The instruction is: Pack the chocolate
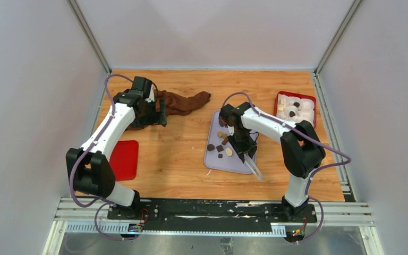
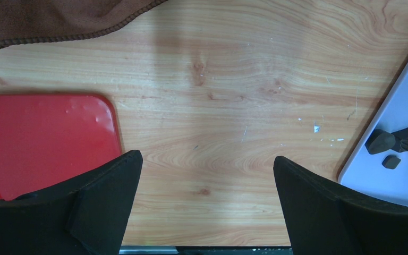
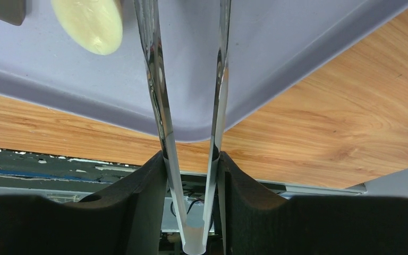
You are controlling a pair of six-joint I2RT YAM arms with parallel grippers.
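Several small chocolate pieces, dark, tan and cream, lie on the lavender tray at mid-table. My right gripper hovers over the tray, shut on clear plastic tongs. In the right wrist view the gripper pinches the tongs, whose arms run over the tray beside a cream round piece; their tips are out of view. My left gripper is open and empty by the brown cloth; it faces bare wood, with dark pieces on the tray at right.
A red box with white paper cups, some holding chocolates, stands at the back right. A flat red lid lies at the left, also in the left wrist view. A brown cloth lies at the back left.
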